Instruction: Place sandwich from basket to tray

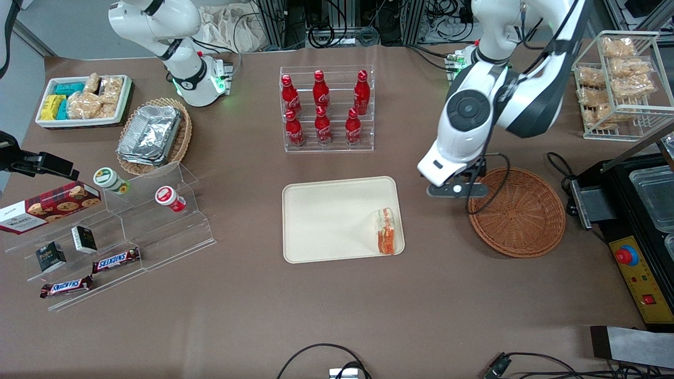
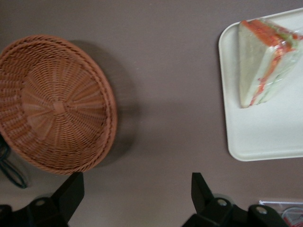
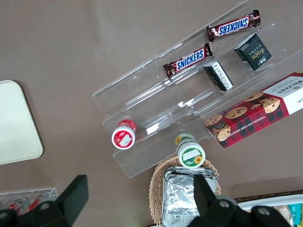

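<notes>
The sandwich [image 1: 385, 230] [image 2: 264, 60], a wrapped white-bread wedge with orange-red filling along its edge, lies on the cream tray [image 1: 326, 218] [image 2: 265, 137], at the tray's corner nearest the basket and the front camera. The reddish-brown wicker basket [image 1: 518, 213] [image 2: 54, 101] holds nothing and sits beside the tray, toward the working arm's end. My left gripper [image 1: 455, 189] [image 2: 137, 191] hangs above the bare table between tray and basket. Its fingers [image 2: 71, 191] are spread wide, open, with nothing between them.
An acrylic rack of red cola bottles [image 1: 325, 108] stands farther from the front camera than the tray. A wire rack of snack bags [image 1: 621, 79] and a black machine [image 1: 640, 221] sit at the working arm's end. A cable [image 1: 489, 184] hangs from the wrist over the basket's rim.
</notes>
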You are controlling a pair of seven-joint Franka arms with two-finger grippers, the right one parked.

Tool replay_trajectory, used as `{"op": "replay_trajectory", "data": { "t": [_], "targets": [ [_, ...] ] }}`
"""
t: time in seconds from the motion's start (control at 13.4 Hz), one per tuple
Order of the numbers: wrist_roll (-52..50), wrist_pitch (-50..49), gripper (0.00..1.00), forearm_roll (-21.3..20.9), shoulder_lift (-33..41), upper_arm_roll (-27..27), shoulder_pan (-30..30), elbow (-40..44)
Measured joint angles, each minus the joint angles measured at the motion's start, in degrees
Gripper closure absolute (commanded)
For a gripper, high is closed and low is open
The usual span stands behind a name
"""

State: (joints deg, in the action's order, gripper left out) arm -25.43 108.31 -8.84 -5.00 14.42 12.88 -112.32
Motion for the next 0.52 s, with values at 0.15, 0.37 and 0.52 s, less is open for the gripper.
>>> {"op": "replay_trajectory", "data": {
  "t": [0.15,0.37,0.52],
  "targets": [
    [5.88,-2.16,0.0,2.6,3.15,-0.24,-4.62,-0.7],
    [15.87,-5.75,0.0,5.43,6.49,-0.78,-13.67,-0.3],
    [20.82,-8.91,0.0,5.77,7.26,-0.94,-18.52,1.89]
  ]
}}
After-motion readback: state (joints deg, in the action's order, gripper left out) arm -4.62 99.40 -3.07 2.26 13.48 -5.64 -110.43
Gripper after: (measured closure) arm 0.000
